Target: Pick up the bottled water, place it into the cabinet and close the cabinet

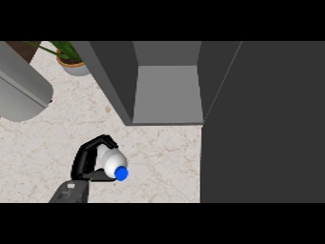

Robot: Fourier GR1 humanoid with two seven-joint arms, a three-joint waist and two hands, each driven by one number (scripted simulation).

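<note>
**Bottle in hand, short of the open cabinet**

A pale marbled counter (45, 143) fills the left half of the frame, with a grey cabinet (116, 71) standing open at the upper centre. Its dark door (277, 124) covers the whole right side. The left hand (84, 162) enters from the lower left, its black fingers curled round the bottled water (112, 159). The white bottle points its blue cap (121, 174) toward the lower edge. It sits below the cabinet's opening, over the counter and outside the cabinet. A potted plant (72, 59) and a large grey rounded object (14, 88) occupy the upper left.
</note>
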